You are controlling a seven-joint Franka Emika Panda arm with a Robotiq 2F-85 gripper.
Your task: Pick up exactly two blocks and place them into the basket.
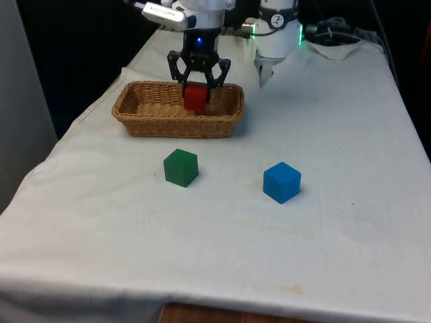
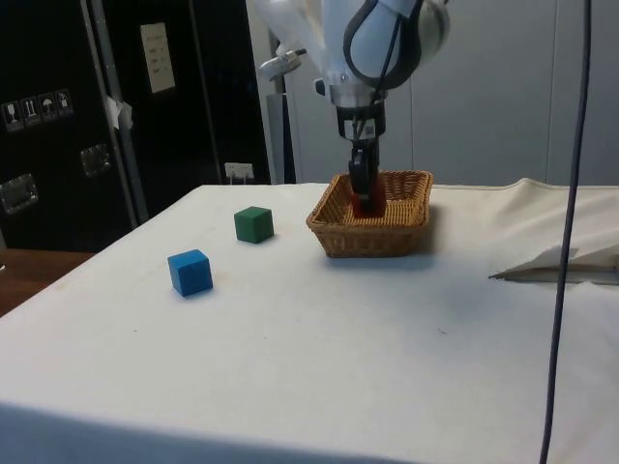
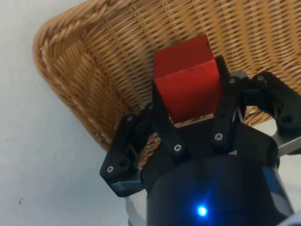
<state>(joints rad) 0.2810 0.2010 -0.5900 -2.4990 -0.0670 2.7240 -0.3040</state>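
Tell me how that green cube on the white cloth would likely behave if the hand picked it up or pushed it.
The green cube has flat faces, so it would probably slide or sit still rather than roll. It looks rigid, likely keeping its shape under a squeeze. The hand already grips a similar red cube squarely, so parallel sides should suit it.

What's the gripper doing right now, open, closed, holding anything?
Gripper: closed on the red block, held over the inside of the wicker basket.
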